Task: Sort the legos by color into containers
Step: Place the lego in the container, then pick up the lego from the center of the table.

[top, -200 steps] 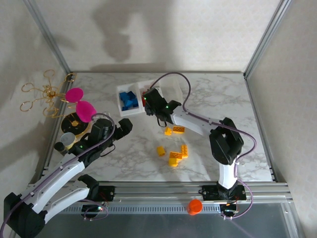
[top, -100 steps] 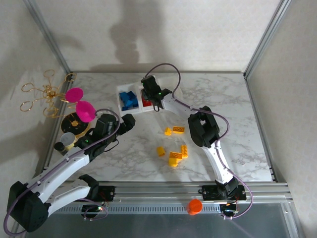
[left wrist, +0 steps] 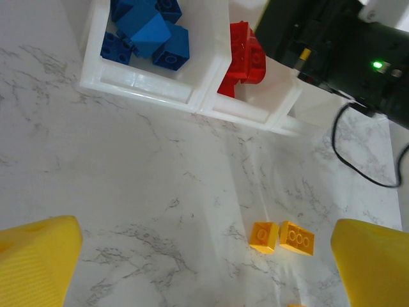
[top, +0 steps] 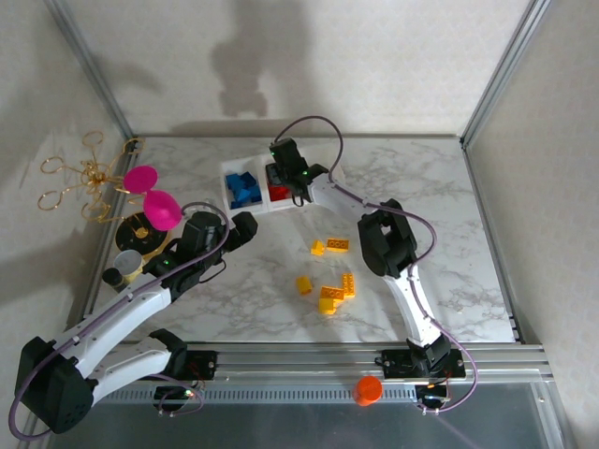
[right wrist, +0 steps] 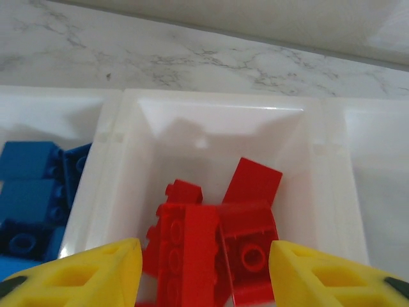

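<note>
Right gripper [right wrist: 204, 272] hovers over the middle compartment of the tray [left wrist: 160, 86], jaws partly apart and empty. Red legos [right wrist: 217, 236] lie loose beneath; blue legos [left wrist: 150, 32] fill the left compartment. Yellow legos [top: 332, 290] sit scattered mid-surface. Best to lift straight up, clearing the compartment walls, before swinging nearer. Left gripper [top: 245, 224] hangs wide open just near-left of the tray, so the open surface [top: 421, 206] to the right offers safer room.
</note>
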You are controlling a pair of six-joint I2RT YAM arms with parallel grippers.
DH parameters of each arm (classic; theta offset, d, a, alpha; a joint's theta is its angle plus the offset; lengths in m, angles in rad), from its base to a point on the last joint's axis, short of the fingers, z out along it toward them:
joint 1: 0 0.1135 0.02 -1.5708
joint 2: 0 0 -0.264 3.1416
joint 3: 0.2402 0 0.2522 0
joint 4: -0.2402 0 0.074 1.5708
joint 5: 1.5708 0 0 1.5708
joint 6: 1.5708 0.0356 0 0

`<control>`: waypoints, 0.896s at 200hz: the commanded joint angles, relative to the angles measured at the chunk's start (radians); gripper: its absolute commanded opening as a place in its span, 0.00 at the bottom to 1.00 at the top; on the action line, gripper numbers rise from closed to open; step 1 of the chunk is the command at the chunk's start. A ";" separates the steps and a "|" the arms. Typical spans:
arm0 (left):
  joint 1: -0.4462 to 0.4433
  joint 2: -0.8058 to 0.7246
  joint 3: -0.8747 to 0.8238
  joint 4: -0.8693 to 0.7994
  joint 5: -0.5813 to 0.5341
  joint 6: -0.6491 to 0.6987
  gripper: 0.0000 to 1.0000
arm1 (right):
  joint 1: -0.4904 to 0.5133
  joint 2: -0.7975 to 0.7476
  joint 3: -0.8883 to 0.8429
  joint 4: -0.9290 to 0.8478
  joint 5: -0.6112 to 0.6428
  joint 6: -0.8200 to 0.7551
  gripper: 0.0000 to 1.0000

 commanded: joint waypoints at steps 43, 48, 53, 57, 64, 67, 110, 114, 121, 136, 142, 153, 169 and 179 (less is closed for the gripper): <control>-0.025 -0.056 -0.007 -0.004 0.031 0.021 1.00 | 0.009 -0.368 -0.347 -0.035 -0.063 0.071 0.62; -0.028 -0.060 -0.011 -0.004 0.034 0.017 1.00 | 0.009 -0.395 -0.385 -0.032 -0.076 0.071 0.63; -0.033 -0.064 -0.016 -0.004 0.035 0.013 1.00 | 0.010 -0.423 -0.426 -0.028 -0.086 0.073 0.63; -0.038 -0.068 -0.020 -0.003 0.035 0.011 1.00 | 0.009 -0.444 -0.459 -0.025 -0.090 0.076 0.64; -0.046 -0.077 -0.029 0.001 0.035 0.003 1.00 | 0.011 -0.478 -0.511 -0.026 -0.098 0.081 0.64; -0.048 -0.080 -0.034 0.003 0.035 -0.001 1.00 | 0.010 -0.492 -0.534 -0.027 -0.099 0.082 0.65; -0.098 -0.122 -0.093 0.015 0.027 -0.045 1.00 | 0.011 -0.580 -0.757 -0.036 -0.184 0.063 0.66; -0.099 -0.125 -0.098 0.014 0.026 -0.049 1.00 | 0.012 -0.581 -0.769 -0.033 -0.191 0.060 0.66; -0.106 -0.128 -0.105 0.013 0.022 -0.055 1.00 | 0.012 -0.580 -0.793 -0.021 -0.200 0.057 0.67; -0.113 -0.138 -0.117 0.010 0.015 -0.068 1.00 | 0.015 -0.570 -0.824 0.005 -0.231 0.050 0.67; -0.116 -0.142 -0.124 0.011 0.014 -0.072 1.00 | 0.019 -0.562 -0.831 0.013 -0.236 0.042 0.67; -0.118 -0.150 -0.134 0.011 0.008 -0.077 1.00 | 0.026 -0.537 -0.827 0.014 -0.233 0.030 0.68; -0.120 -0.156 -0.139 0.001 -0.002 -0.083 1.00 | 0.034 -0.499 -0.813 0.020 -0.217 0.005 0.70; -0.120 -0.157 -0.139 -0.005 -0.005 -0.085 1.00 | 0.033 -0.475 -0.801 0.020 -0.191 -0.003 0.70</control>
